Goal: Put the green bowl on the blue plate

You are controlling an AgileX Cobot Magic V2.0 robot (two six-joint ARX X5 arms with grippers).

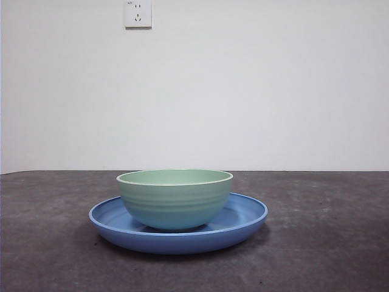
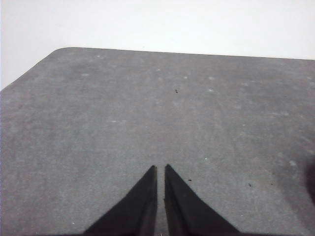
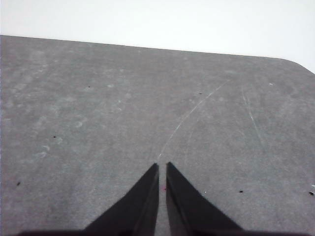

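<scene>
The green bowl (image 1: 175,198) stands upright in the middle of the blue plate (image 1: 249,214), which lies on the dark grey table in the front view. Neither arm shows in the front view. My left gripper (image 2: 160,168) is shut and empty over bare table; the bowl and plate are out of its view. My right gripper (image 3: 162,165) is shut and empty over bare table, with the bowl and plate out of its view too.
A white wall stands behind the table, with a socket (image 1: 138,13) high up. The table's rounded far corners show in the left wrist view (image 2: 64,49) and the right wrist view (image 3: 290,61).
</scene>
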